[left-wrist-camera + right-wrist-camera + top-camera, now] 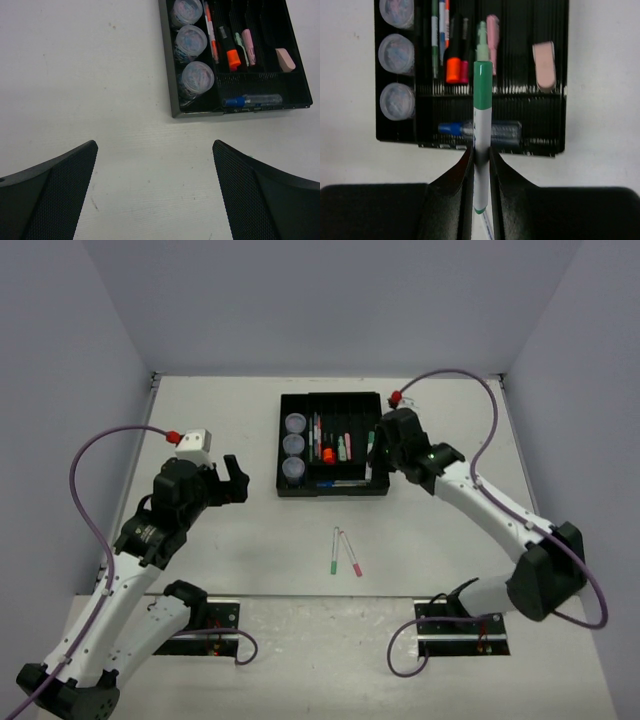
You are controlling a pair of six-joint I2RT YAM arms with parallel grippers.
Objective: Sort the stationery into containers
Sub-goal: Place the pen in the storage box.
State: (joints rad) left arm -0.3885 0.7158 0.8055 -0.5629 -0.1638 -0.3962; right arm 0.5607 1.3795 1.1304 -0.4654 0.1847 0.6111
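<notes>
The stationery (327, 453) sits mostly in the black tray (300, 492) at the far middle, my right gripper (480, 157) pinches a green pen (482, 85) above it, my left gripper (154, 147) hangs wide open, and two pens (335, 550) wait on the table (260, 540) nearer me.

Black tray (530, 115), 3 grey-lilac pots (396, 53), pink eraser (544, 65), green-and-white pen (482, 110), white table (605, 100).

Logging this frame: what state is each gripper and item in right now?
left gripper: open, empty.
right gripper: shut on the green-capped pen, by the tray.
green-capped pen: gripped, not yet in a slot.
tray: partly filled.
three pots: in the tray's left slot.
pink eraser: in the tray.
two pens: loose on the table.
</notes>
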